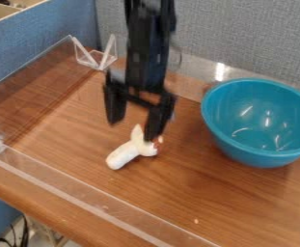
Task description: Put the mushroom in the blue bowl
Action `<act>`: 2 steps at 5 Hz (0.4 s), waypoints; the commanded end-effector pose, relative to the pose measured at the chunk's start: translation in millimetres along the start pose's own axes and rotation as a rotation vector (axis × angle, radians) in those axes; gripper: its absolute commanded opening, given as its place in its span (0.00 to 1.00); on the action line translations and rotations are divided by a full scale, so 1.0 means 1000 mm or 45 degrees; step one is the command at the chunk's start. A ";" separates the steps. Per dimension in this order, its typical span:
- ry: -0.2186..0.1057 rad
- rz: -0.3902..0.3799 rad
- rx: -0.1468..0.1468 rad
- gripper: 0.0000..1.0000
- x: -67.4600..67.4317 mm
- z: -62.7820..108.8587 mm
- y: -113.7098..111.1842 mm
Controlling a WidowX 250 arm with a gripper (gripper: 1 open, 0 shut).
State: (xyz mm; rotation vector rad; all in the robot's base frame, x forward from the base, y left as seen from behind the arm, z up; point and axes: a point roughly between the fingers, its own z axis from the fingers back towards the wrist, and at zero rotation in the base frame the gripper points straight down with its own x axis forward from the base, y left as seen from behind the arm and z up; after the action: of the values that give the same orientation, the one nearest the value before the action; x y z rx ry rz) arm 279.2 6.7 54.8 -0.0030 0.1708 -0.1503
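Note:
The mushroom lies on its side on the wooden table, cream stem toward the front left, orange-brown cap toward the right. My gripper points straight down just above and behind it, open, with one finger on the left and the other over the cap; nothing is between them. The blue bowl stands upright and empty to the right of the mushroom, apart from the gripper.
A clear plastic wall runs along the table's front and left edges, and another clear panel stands at the back. A grey partition rises behind the table.

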 end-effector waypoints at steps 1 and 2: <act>-0.028 -0.084 0.019 1.00 0.013 -0.018 0.006; -0.006 -0.086 0.019 1.00 0.021 -0.018 0.012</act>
State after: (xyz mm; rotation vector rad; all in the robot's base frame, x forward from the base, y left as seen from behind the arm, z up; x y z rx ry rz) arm 290.0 10.8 23.5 0.0005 0.2093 -0.2311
